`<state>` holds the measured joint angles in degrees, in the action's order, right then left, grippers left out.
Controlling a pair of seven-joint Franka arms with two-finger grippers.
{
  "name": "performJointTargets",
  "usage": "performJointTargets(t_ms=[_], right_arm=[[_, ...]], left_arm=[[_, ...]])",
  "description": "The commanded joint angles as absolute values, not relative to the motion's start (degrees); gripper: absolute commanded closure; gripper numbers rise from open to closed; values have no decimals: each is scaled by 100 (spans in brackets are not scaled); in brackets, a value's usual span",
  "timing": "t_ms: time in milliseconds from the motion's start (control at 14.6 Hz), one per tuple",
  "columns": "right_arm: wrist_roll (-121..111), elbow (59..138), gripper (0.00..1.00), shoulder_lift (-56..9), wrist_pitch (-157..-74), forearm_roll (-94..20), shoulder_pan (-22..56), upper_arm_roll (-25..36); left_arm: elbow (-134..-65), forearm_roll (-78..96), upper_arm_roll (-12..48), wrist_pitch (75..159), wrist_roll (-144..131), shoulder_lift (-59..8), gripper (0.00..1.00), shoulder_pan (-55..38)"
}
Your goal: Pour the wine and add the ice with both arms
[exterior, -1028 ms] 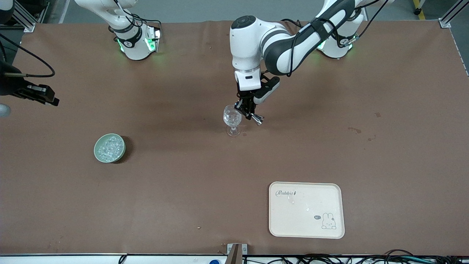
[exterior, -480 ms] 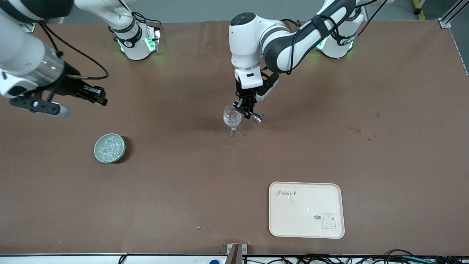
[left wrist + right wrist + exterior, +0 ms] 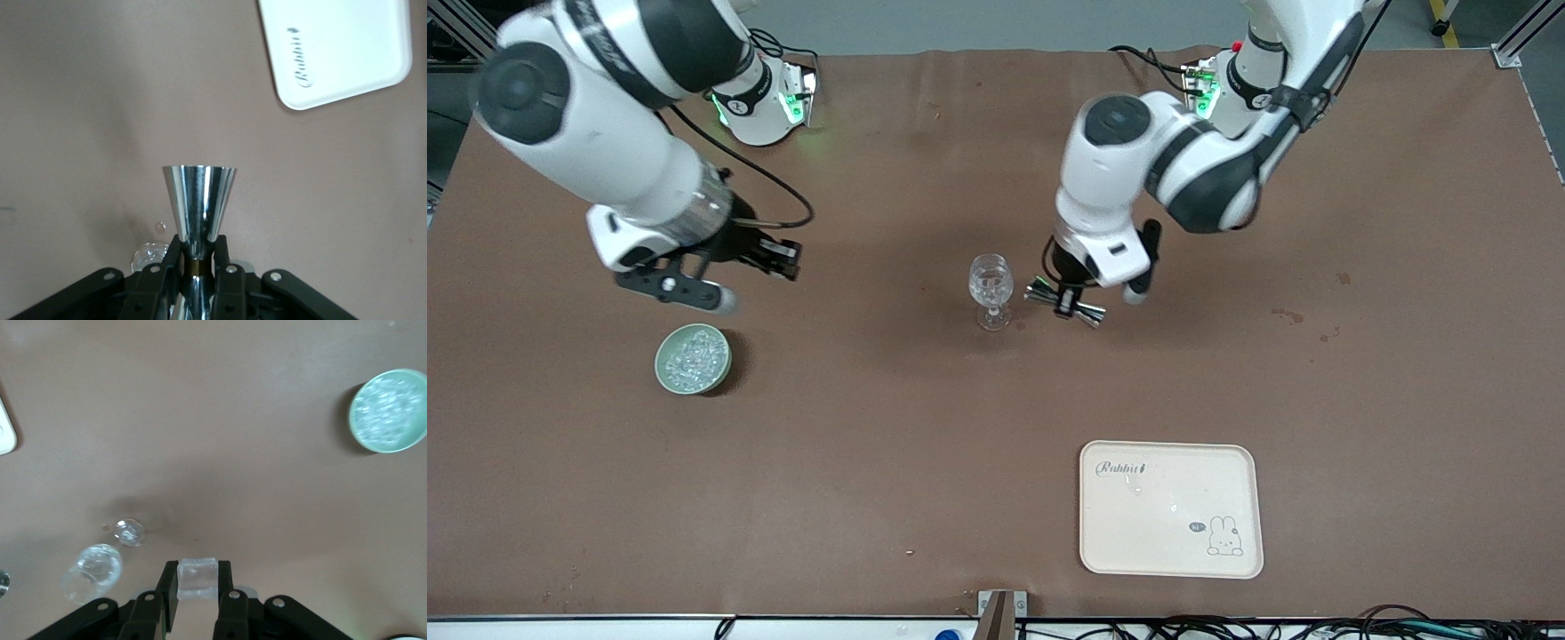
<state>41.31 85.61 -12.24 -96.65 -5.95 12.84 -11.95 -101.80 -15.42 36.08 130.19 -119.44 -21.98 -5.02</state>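
While left pincer (image 3: 198, 257) clamps one jigger (image 3: 199, 200), right pincer (image 3: 197, 587) grips one ice cube (image 3: 197, 579); one glass (image 3: 991, 284), one bowl (image 3: 693, 359).

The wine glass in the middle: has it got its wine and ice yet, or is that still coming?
The wine glass stands upright mid-table; whether it holds liquid cannot be told. The left gripper grips a steel jigger at its waist, beside the glass. The right gripper holds a clear ice cube above the table near the green bowl of ice. Left to do: drop the cube into the glass.
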Motion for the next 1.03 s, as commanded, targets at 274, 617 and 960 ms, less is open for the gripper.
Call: performJointTargets(t_ms=[274,617,960], right_arm=[[6053,8596,99,-1994,-10897,-545,2599,-1354],[6899,8604,99,-2373,-11276,-176,3312,-1362],[7137,8604,98,-2724,-11496,96,3550,-1362]], left_arm=[[-9783,2148,1585,13034,-9291,-2214,100,-624],[-9098,3908,547,12999,-8991,-3066,100,-598],[-8333,5770,-25,12999,-7764,-4042,99,-422]])
